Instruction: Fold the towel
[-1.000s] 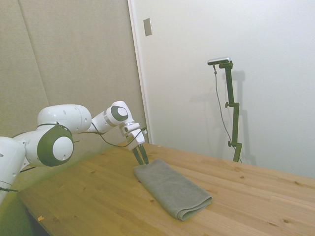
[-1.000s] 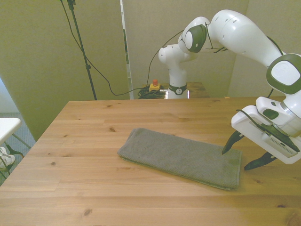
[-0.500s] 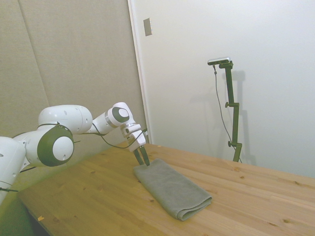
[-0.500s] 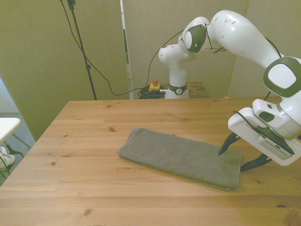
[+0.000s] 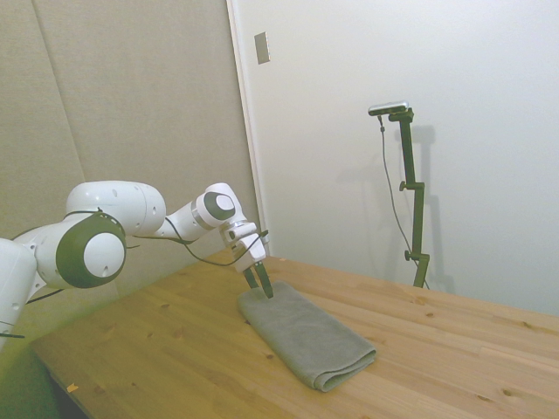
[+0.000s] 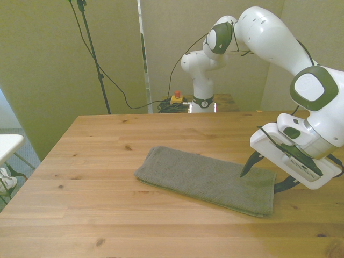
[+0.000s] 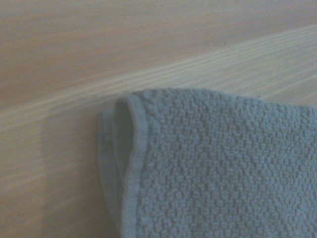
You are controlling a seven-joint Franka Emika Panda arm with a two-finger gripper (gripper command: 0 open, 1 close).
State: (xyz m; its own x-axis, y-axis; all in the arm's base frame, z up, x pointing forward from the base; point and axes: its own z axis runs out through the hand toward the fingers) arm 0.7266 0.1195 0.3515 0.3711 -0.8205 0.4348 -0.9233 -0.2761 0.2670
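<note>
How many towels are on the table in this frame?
1. The towel lies folded in a long strip on the wooden table, its end at the front view's right under the open gripper. No second cloth shows in any view.

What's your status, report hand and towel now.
Hand open, straddling towel's end at the front view's right. Towel flat on table, folded in layers, not gripped. Nothing in the way.

Wooden tabletop [image 6: 107, 140], knotted pale planks. Beyond its far edge, a red-and-yellow button box [image 6: 176, 98] among black cables [image 6: 169, 105]. Grey wall plate [image 5: 262, 47] above.
</note>
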